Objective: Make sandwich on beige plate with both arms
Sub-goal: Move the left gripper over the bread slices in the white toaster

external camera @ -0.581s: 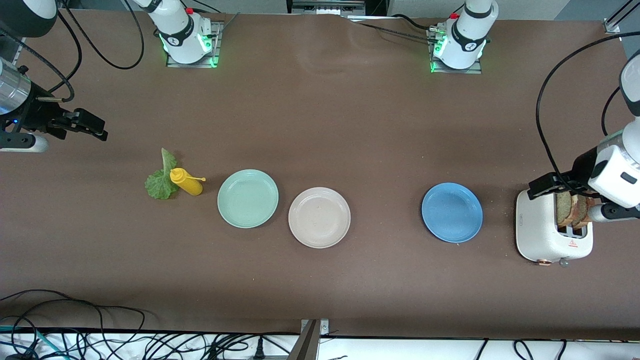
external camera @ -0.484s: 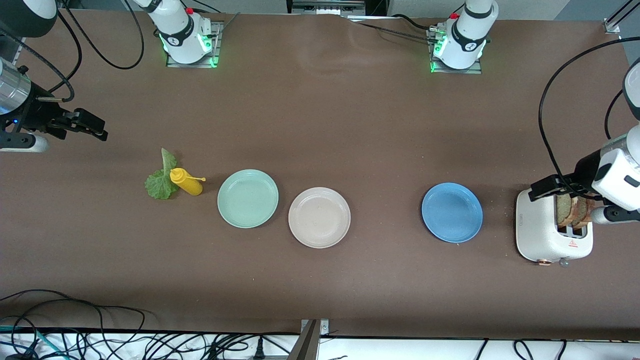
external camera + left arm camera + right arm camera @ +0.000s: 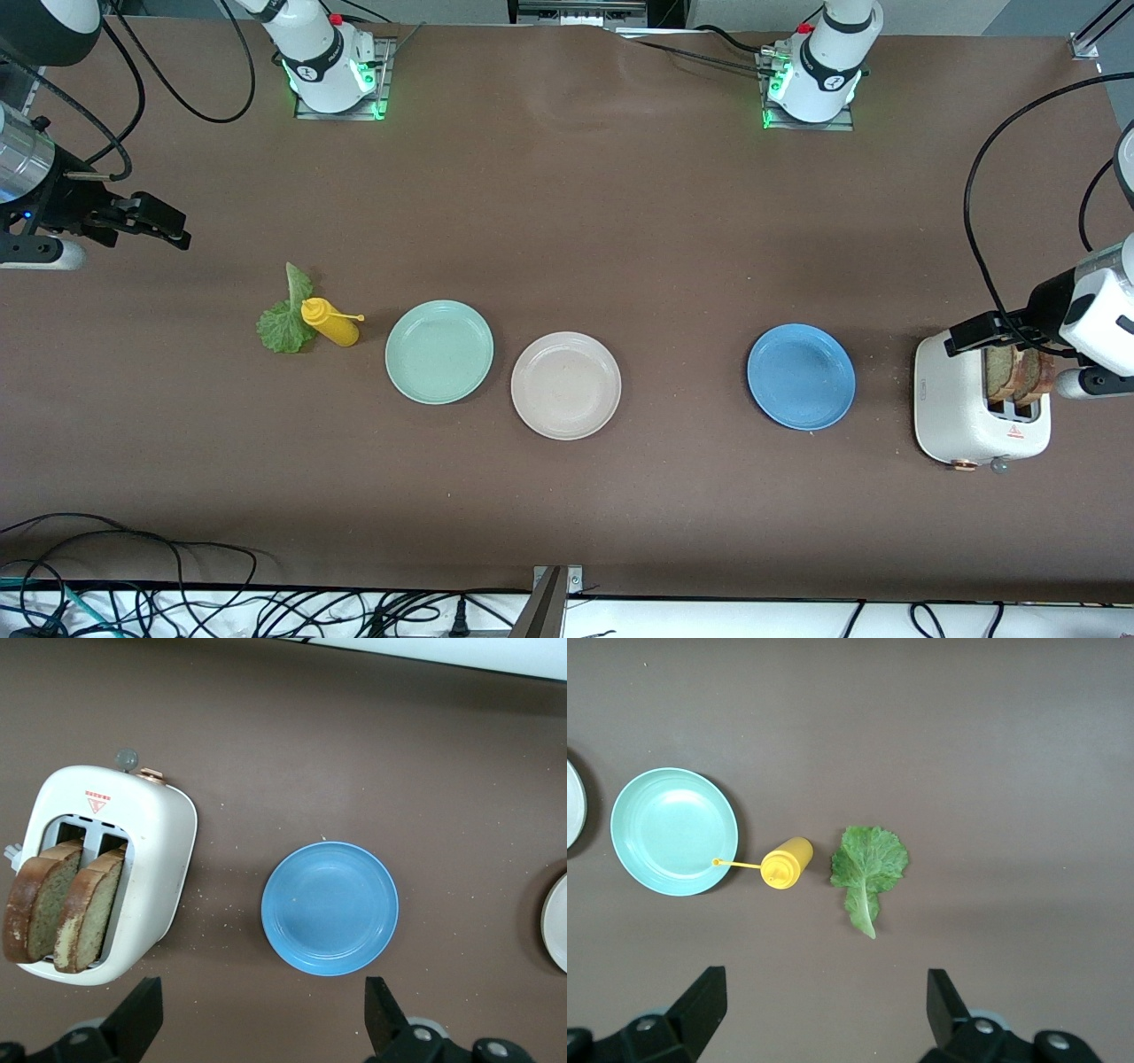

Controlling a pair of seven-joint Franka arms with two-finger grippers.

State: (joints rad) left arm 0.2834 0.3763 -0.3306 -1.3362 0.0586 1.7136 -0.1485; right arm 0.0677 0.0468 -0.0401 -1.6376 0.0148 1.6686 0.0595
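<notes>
The beige plate (image 3: 565, 385) lies bare mid-table; its rim shows in the left wrist view (image 3: 558, 926). Two brown bread slices (image 3: 1019, 374) stand in a white toaster (image 3: 961, 416) at the left arm's end, also in the left wrist view (image 3: 62, 912). The lettuce leaf (image 3: 283, 323) lies toward the right arm's end, also in the right wrist view (image 3: 868, 864). My left gripper (image 3: 959, 337) is open and empty, over the toaster's top edge (image 3: 261, 1014). My right gripper (image 3: 173, 229) is open and empty, waiting over bare table past the lettuce (image 3: 824, 1001).
A yellow mustard bottle (image 3: 330, 322) stands beside the lettuce. A mint green plate (image 3: 438, 352) sits beside the beige plate, toward the right arm's end. A blue plate (image 3: 801, 377) sits between the beige plate and the toaster. Cables run along the table's near edge.
The left arm's wrist has shifted a little toward the left arm's end of the table, uncovering more of the bread. The right arm has not moved.
</notes>
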